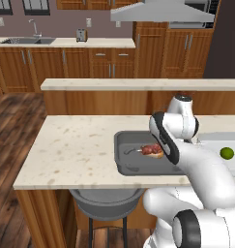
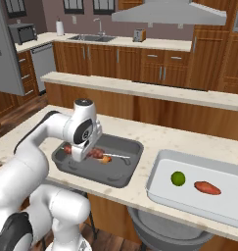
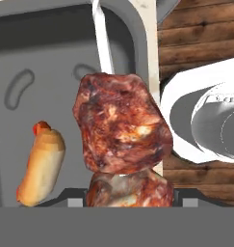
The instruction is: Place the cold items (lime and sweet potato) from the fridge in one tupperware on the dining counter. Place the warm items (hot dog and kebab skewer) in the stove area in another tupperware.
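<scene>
My gripper (image 3: 130, 195) is shut on the kebab skewer (image 3: 121, 130), whose dark red meat chunks sit close to the hand camera with the pale stick (image 3: 103, 43) pointing away. It hangs low over the dark grey tupperware (image 3: 22, 58). The hot dog (image 3: 41, 164) lies on that tupperware's floor beside the kebab. From the right base, the gripper (image 2: 88, 154) holds the kebab skewer (image 2: 96, 153) inside the grey tupperware (image 2: 120, 174). The lime (image 2: 178, 178) and sweet potato (image 2: 207, 188) lie in the white tupperware (image 2: 199, 206) to the right. The left base view shows the kebab skewer (image 1: 150, 149) and lime (image 1: 227, 153).
Both containers rest on the speckled dining counter (image 1: 70, 150), whose front edge is near my base. A raised ledge (image 1: 138, 85) runs behind it. A grey stool (image 1: 107, 201) stands under the counter. Wooden floor lies to the left.
</scene>
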{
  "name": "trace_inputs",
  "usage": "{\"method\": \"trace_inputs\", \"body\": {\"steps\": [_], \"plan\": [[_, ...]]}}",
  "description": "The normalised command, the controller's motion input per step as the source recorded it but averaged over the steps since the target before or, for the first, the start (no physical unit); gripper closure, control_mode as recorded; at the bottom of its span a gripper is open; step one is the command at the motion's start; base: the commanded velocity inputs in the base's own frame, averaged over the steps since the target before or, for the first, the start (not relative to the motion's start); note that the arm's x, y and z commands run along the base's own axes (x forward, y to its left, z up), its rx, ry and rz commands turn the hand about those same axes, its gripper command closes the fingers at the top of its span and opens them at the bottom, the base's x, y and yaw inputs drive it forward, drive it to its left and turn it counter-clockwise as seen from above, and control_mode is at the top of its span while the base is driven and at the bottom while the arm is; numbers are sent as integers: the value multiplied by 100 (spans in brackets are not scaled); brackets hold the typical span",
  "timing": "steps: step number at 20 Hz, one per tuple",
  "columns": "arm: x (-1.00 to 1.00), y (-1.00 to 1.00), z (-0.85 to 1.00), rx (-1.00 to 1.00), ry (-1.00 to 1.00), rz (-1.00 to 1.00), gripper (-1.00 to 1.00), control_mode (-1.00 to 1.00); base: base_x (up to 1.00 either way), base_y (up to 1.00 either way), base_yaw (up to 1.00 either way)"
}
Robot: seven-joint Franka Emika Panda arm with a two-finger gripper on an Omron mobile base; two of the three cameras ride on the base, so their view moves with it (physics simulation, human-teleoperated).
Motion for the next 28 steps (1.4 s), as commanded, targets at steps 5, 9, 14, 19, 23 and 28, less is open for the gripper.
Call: {"method": "trace_inputs", "body": {"steps": [5, 9, 14, 19, 23, 28], "plan": [[65, 0, -40, 0, 1, 3, 100, -100, 0, 0, 0], [54, 0, -39, 0, 0, 1, 100, -100, 0, 0, 0], [41, 0, -36, 0, 0, 0, 100, -100, 0, 0, 0], [37, 0, -33, 0, 2, 0, 100, -100, 0, 0, 0], [30, 0, -33, 0, 2, 0, 100, -100, 0, 0, 0], [30, 0, -34, 0, 2, 0, 100, -100, 0, 0, 0]]}}
